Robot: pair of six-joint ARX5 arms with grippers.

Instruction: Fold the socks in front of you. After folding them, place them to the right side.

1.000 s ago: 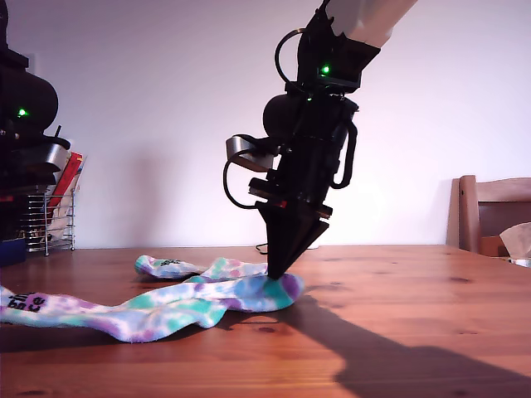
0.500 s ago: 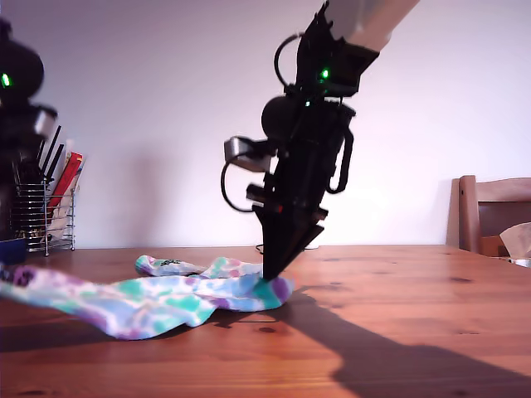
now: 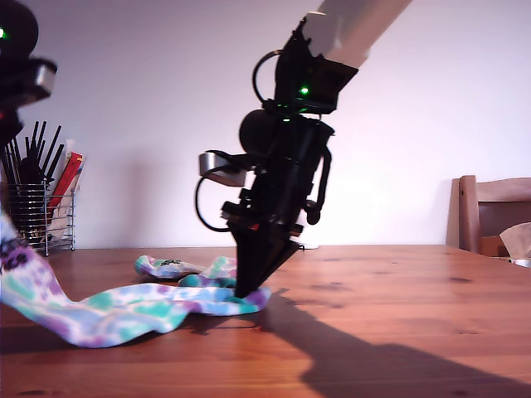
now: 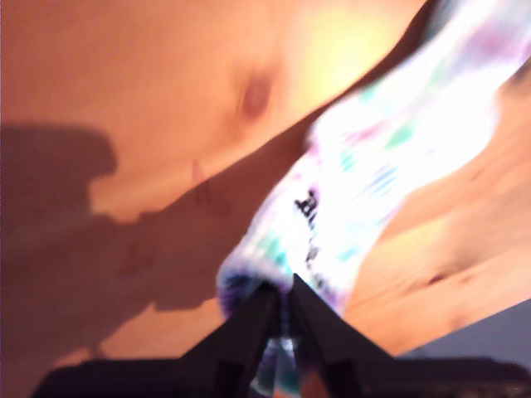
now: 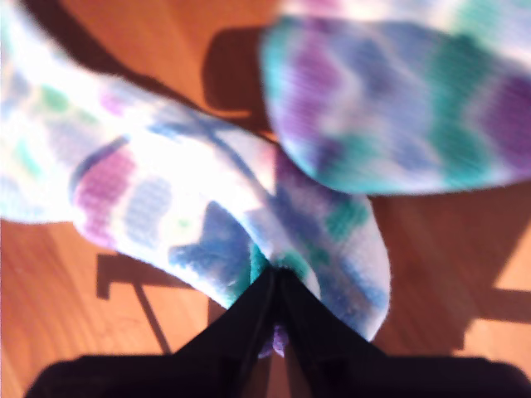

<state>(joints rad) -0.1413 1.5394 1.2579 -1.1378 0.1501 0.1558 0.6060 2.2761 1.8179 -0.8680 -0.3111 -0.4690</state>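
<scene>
— Since a second ago, what moved?
— You dragged the near sock [image 3: 124, 311] toward the exterior view's left; its cuff rose off the tabletop [image 3: 398, 332].
— Jaws?
— My first gripper [image 4: 282, 311] pinched the cuff, my second gripper [image 5: 274, 290] clamped the toe.

Blurred sock cuff lettering [image 4: 309, 217]
</scene>
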